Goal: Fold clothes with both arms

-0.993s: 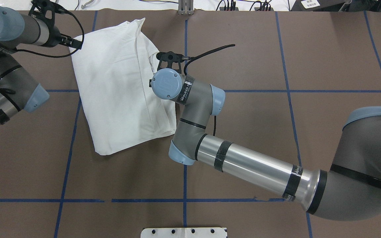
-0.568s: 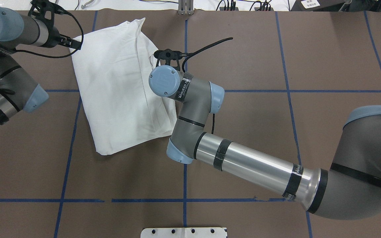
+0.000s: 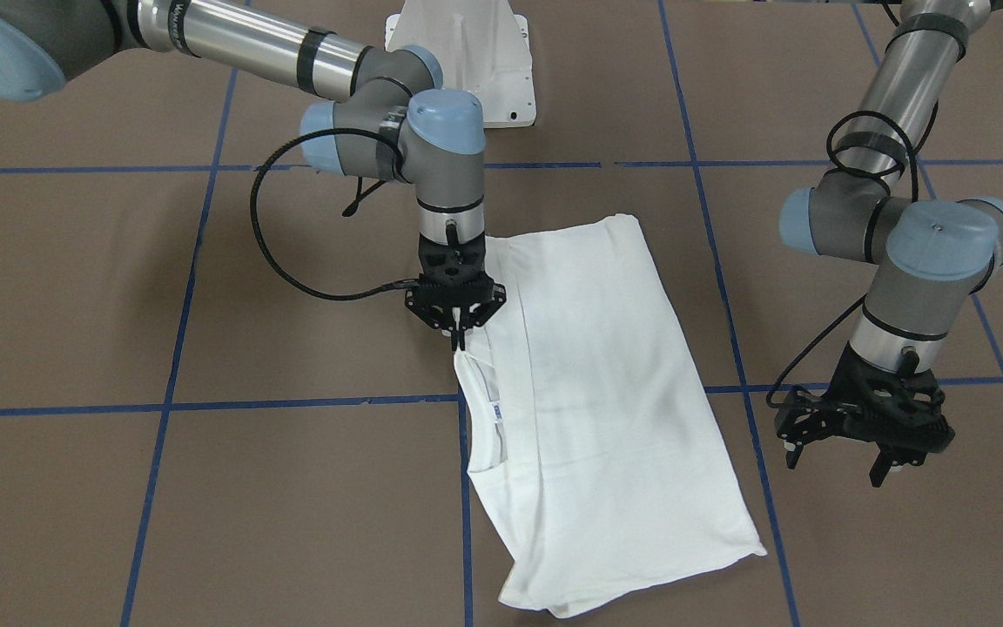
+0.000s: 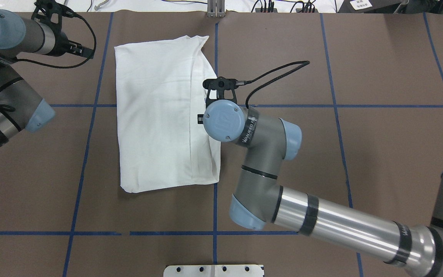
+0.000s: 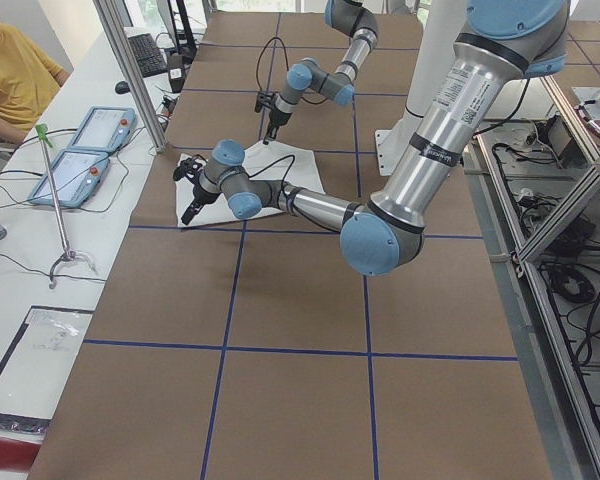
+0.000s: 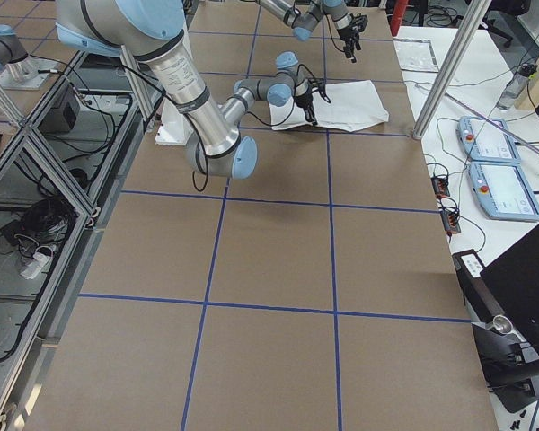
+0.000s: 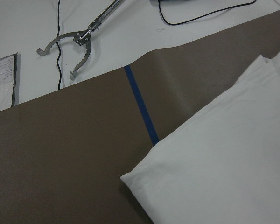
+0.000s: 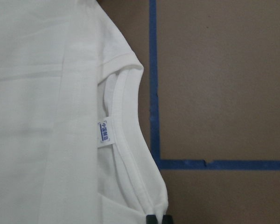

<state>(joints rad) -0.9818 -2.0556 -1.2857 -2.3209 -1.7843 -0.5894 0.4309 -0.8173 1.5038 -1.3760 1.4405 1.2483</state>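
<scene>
On the brown surface (image 4: pixel 283 57), toward 11 o'clock from its middle in the overhead view, the white T-shirt (image 4: pixel 156 115) lies folded into a broad rectangle. Its collar (image 8: pixel 126 116) and tag (image 8: pixel 105 132) sit at its 3 o'clock edge. My right gripper (image 3: pixel 458 335) is clenched on that collar edge. My left gripper (image 3: pixel 841 457) hangs released off the shirt's 10 o'clock corner, apart from the cloth.

Overhead and front views face oppositely, sharing the shirt (image 4: pixel 156 115).
</scene>
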